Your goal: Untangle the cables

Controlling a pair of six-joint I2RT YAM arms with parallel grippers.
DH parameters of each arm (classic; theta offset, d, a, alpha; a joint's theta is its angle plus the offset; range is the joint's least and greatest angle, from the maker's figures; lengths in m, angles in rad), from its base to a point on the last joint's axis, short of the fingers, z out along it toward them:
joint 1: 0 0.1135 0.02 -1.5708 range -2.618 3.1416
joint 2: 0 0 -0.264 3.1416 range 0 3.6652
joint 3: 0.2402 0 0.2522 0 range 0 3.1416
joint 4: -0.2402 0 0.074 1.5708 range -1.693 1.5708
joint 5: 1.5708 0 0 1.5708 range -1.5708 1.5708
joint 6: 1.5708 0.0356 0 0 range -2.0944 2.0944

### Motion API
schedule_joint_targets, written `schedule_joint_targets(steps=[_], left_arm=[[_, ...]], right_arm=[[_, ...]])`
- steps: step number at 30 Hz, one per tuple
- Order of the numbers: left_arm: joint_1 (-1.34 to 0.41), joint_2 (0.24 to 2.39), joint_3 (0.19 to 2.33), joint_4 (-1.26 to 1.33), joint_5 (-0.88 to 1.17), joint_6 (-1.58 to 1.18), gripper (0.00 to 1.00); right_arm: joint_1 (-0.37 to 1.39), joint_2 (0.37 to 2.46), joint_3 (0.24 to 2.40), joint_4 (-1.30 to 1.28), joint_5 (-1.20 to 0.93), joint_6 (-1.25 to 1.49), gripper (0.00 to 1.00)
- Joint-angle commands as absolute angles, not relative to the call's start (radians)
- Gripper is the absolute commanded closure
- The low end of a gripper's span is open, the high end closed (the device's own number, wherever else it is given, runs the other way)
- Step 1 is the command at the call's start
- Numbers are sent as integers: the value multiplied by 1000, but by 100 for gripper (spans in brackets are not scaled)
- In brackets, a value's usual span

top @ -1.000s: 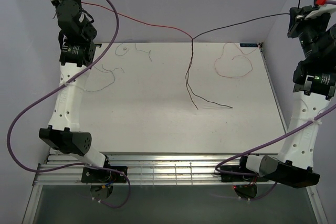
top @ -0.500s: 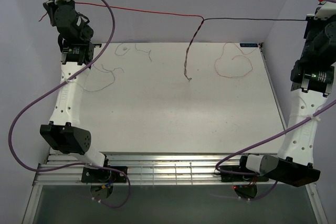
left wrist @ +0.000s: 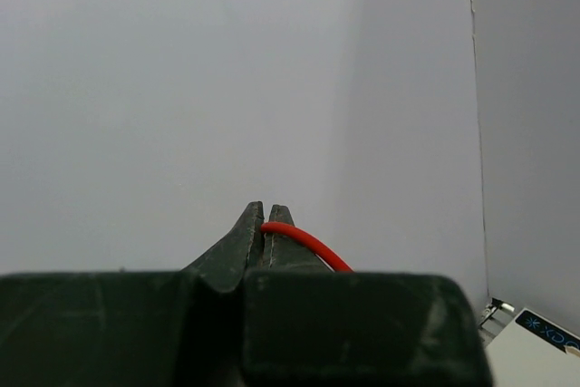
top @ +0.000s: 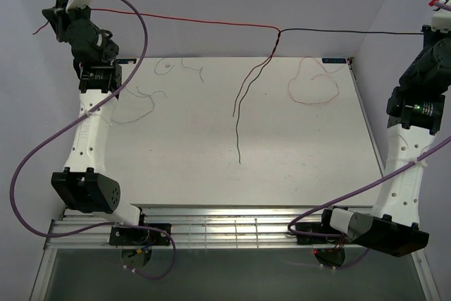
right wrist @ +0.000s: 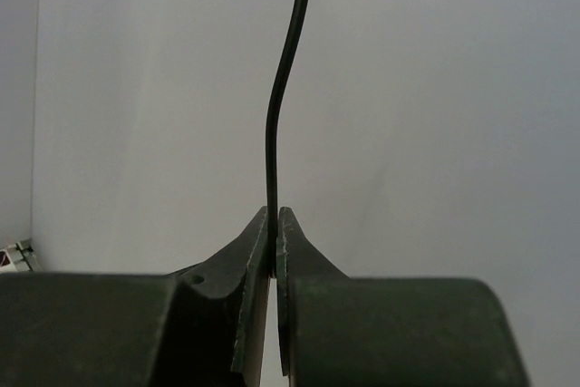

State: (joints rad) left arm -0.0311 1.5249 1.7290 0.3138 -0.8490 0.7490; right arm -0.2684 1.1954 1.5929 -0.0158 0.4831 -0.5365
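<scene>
Your left hand [left wrist: 265, 222] is clenching the red cable [left wrist: 306, 242] at far left; your right hand [right wrist: 274, 222] is pinching the black cable [right wrist: 270, 133] at far right (their twisted tails are hanging over the desk [top: 176, 160]).

I see the red cable [top: 183, 18] and black cable [top: 352, 32] stretched in one taut line from 10 to 2 o'clock. They meet near 12, both tails dangling toward centre. Fine grey strands [top: 151, 103] lie slack at 10 o'clock, a pale red loop [top: 290, 91] at 1.
</scene>
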Motion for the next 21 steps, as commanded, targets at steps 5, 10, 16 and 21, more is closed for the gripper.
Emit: schedule_joint_targets(steps=[5, 10, 16, 21], left_arm=[[-3, 1414, 1672, 429, -859, 830, 100], [-2, 1404, 1620, 561, -867, 931, 100], [32, 1419, 1643, 566, -890, 892, 100], [-41, 1494, 1900, -102, -771, 376, 100]], right_arm=[[-284, 1149, 1514, 166, 629, -679, 92], [-282, 1137, 1502, 209, 646, -726, 92], [-278, 1129, 1525, 90, 495, -666, 92], [-278, 1140, 1637, -130, -23, -367, 92]])
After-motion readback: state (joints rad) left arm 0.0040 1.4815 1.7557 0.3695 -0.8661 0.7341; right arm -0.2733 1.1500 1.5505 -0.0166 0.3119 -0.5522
